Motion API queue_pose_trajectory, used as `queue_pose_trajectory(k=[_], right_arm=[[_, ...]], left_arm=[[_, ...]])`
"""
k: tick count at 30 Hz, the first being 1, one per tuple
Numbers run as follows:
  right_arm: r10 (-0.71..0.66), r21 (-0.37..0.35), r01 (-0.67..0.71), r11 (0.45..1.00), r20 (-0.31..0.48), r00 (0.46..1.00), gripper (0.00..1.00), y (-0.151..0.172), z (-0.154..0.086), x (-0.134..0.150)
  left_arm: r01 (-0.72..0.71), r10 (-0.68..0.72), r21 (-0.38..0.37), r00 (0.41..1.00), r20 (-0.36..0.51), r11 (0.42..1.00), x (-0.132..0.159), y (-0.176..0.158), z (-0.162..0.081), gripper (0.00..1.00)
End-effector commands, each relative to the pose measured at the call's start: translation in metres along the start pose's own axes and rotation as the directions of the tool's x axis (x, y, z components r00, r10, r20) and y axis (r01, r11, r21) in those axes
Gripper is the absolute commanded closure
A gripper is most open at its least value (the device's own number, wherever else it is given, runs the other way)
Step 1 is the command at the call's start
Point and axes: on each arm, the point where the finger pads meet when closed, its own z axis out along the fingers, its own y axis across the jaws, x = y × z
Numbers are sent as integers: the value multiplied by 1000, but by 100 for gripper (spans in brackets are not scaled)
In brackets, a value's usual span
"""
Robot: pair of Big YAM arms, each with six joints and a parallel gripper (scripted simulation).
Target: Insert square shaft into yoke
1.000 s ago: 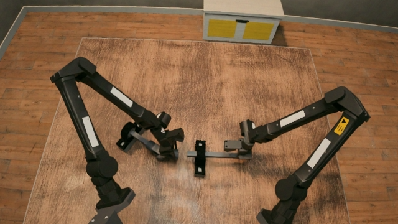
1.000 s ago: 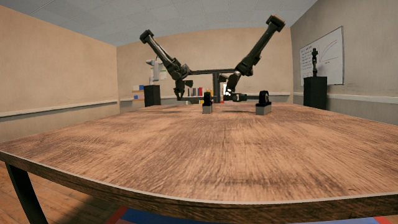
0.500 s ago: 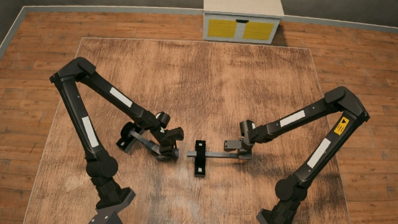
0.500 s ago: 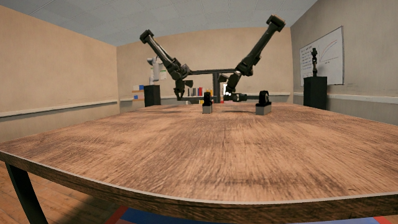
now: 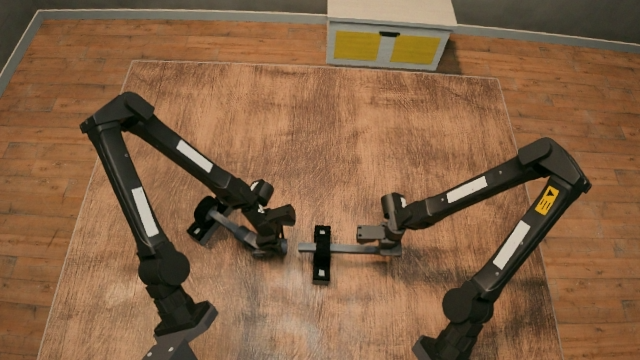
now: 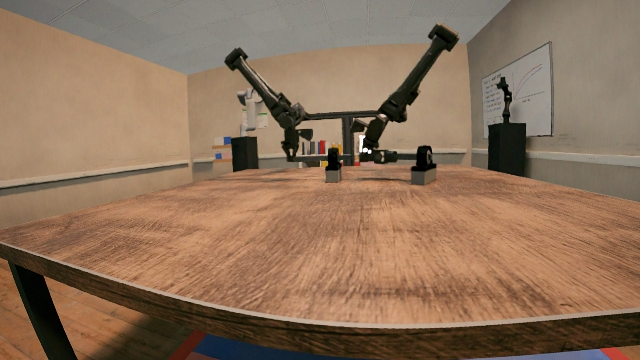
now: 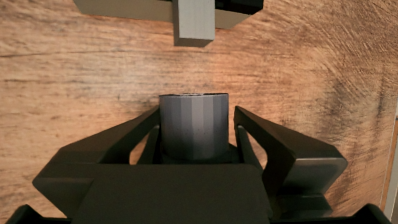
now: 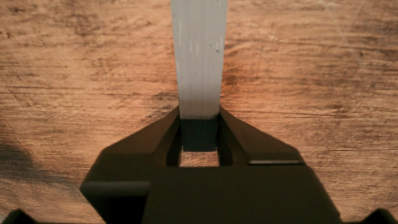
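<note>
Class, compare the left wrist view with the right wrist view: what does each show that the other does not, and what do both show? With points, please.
Only left wrist: the dark grey cylindrical yoke [image 7: 194,125] between the left gripper's [image 7: 197,112] fingers, the shaft's free end, and part of a stand [image 7: 125,11].
Only right wrist: the right gripper [image 8: 199,111] shut on the shaft.
Both: the light grey square shaft [image 7: 194,22] [image 8: 201,60] and brown wooden tabletop [image 7: 75,75] [image 8: 100,60].

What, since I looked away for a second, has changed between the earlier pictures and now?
Nothing has visibly changed; nothing was taken hold of or let go. The right pincer remains shut on the square shaft, the left pincer on the universal joint, a gap between shaft and joint.
</note>
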Motion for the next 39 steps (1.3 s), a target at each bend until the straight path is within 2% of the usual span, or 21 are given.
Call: queue_pose_trajectory(k=[1,39], right_arm=[[-3,7,3,1000,18,1000,81,-1,-3,-15],[-8,2,8,1000,19,1000,81,1,-3,-44]], left_arm=[[20,-20,-23,1000,20,1000,-5,10,-4,46],[20,-20,-23,1000,20,1000,-5,10,-4,46]])
